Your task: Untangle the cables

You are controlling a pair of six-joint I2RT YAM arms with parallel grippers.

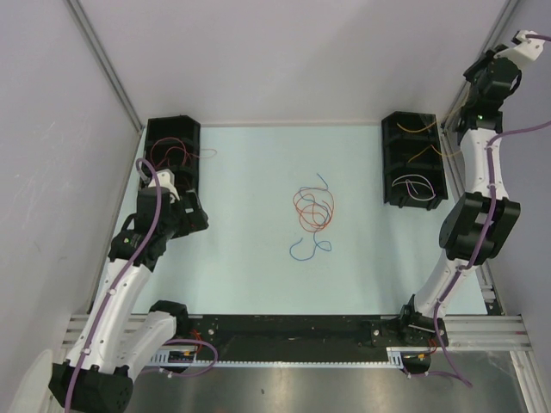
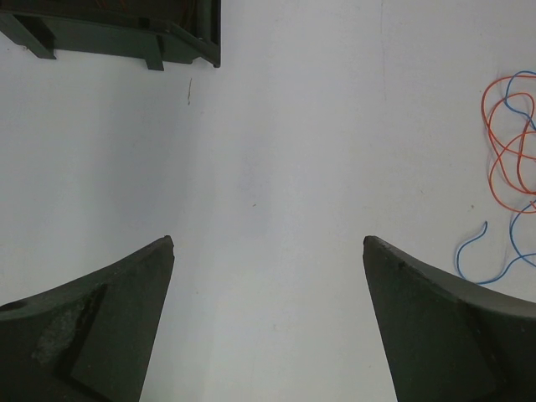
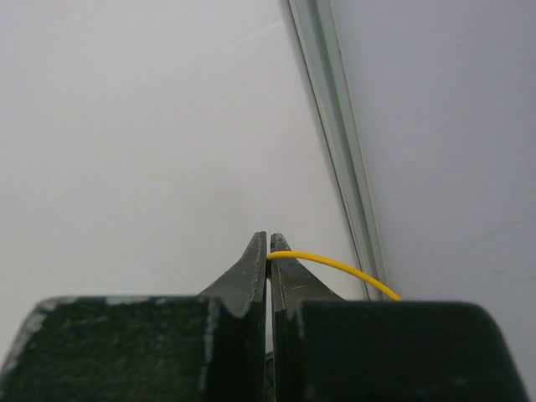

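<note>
A tangle of thin cables [image 1: 313, 212], orange, red and blue loops, lies on the pale table's middle. The left wrist view catches its orange loops [image 2: 505, 134] and a blue end [image 2: 484, 254] at the right edge. My left gripper [image 1: 195, 212] hovers left of the tangle and apart from it. Its jaws [image 2: 268, 241] are open, with only bare table between them. My right gripper [image 1: 527, 40] is raised high at the far right corner. It is shut [image 3: 268, 239] on a thin yellow cable [image 3: 335, 266] that arcs off to the right.
A black bin [image 1: 191, 129] at the back left holds red and dark wires; its corner [image 2: 126, 33] shows in the left wrist view. A black divided bin [image 1: 387, 163] at the back right holds orange and white wires. Grey walls and a metal frame post [image 3: 335, 142] enclose the table.
</note>
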